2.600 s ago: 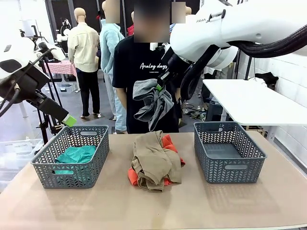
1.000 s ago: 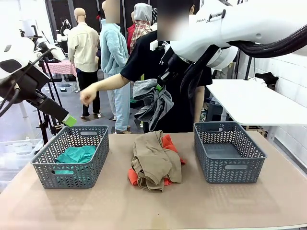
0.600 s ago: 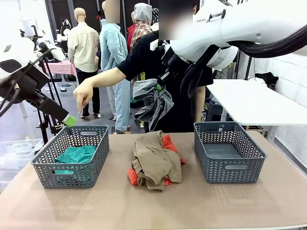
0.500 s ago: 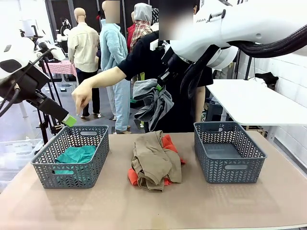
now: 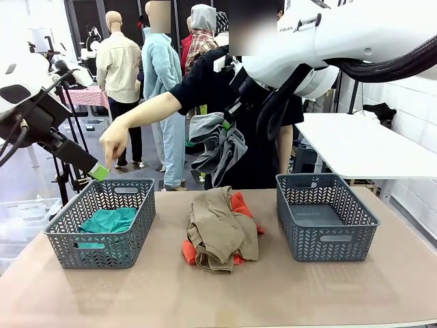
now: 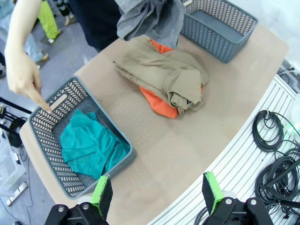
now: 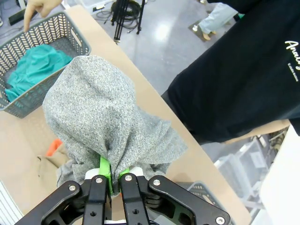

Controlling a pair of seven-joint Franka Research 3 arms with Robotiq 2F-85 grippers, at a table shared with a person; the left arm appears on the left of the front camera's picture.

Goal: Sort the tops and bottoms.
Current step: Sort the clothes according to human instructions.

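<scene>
I see two baskets (image 5: 68, 225) (image 5: 328, 240) and four cloths. One teal cloth (image 5: 109, 222) lies in the left one. One tan cloth (image 5: 218, 229) lies on one orange cloth (image 5: 240, 202) between them. The right gripper (image 7: 110, 178) pinches one grey cloth (image 5: 218, 147) up high. The left gripper (image 6: 157, 188) is wide open.

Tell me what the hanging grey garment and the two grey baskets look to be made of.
Grey garment: soft knit fabric, perhaps cotton jersey; matte, heathered speckle, drapes in limp folds. Left basket and right basket: probably moulded plastic; rigid walls with regular herringbone cut-outs, smooth, dull grey finish.
</scene>
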